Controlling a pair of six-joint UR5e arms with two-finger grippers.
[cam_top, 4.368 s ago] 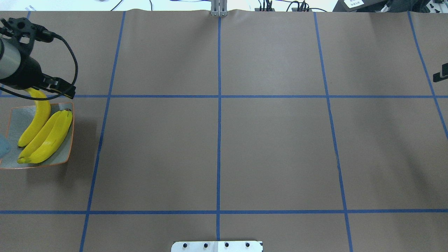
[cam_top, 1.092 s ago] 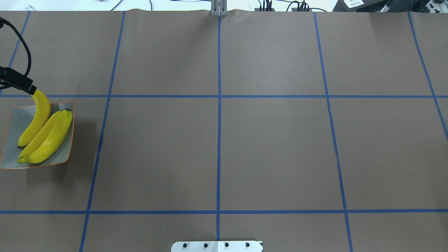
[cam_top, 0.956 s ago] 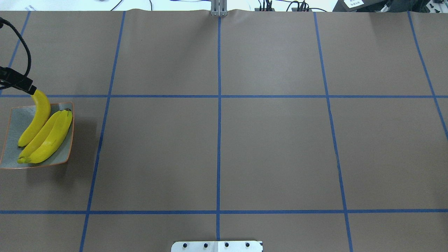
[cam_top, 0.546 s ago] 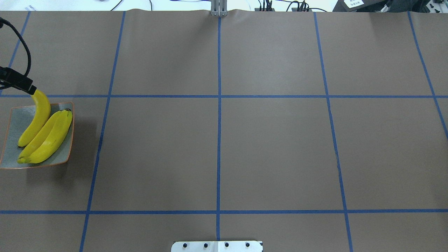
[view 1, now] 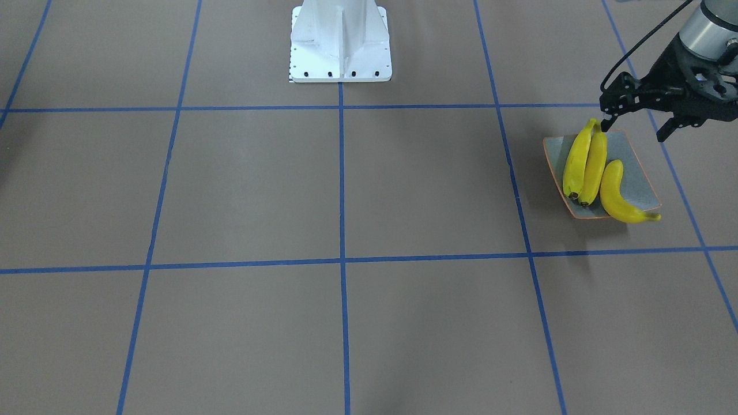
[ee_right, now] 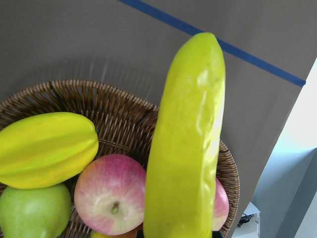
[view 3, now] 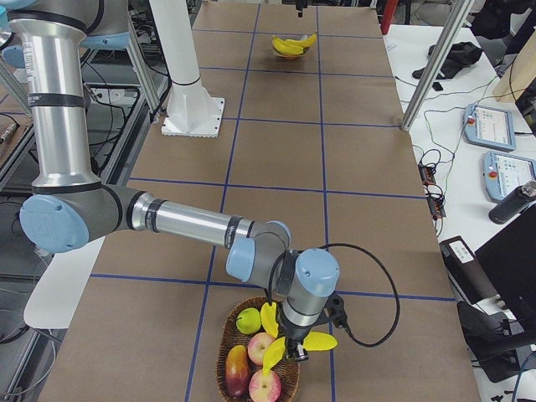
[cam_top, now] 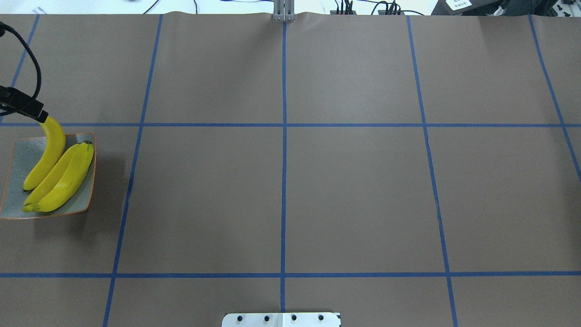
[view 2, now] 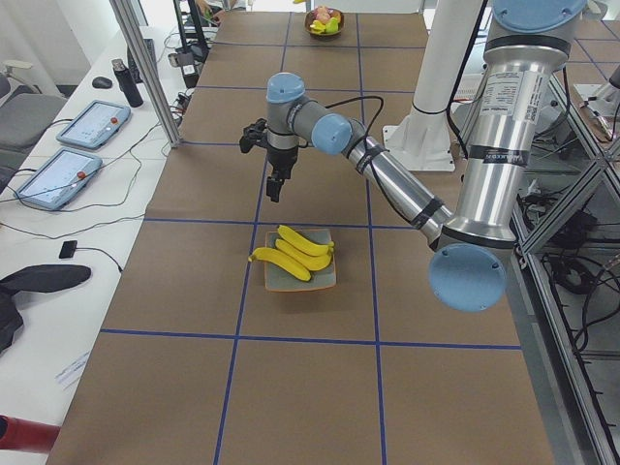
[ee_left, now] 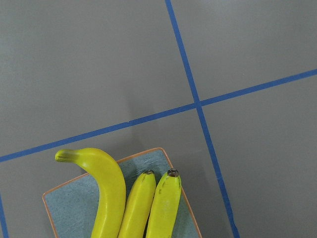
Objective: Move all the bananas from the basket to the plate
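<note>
Three yellow bananas [view 1: 594,167] lie side by side on the square grey-green plate [view 1: 637,167] with its orange rim. The outer banana [cam_top: 47,152] pokes its stem over the plate's edge. My left gripper [view 1: 633,129] hovers open and empty just beyond that edge. The left wrist view looks down on the plate [ee_left: 69,208] and the banana tips. At the table's other end my right gripper [view 3: 293,347] is over the wicker basket [view 3: 228,339], shut on a fourth banana [ee_right: 185,148] that stands above the other fruit.
The basket [ee_right: 114,99] also holds red apples [ee_right: 111,198], a green pear [ee_right: 29,213] and a yellow starfruit [ee_right: 44,148]. The robot's white base [view 1: 340,40] stands mid-table. Blue tape lines cross the brown table cover. Tablets and cables lie on side desks.
Since 4.4 s ago my left arm has drawn back off the plate toward the view's left edge, and the right gripper has left the overhead view. The right arm moved in the last second.
</note>
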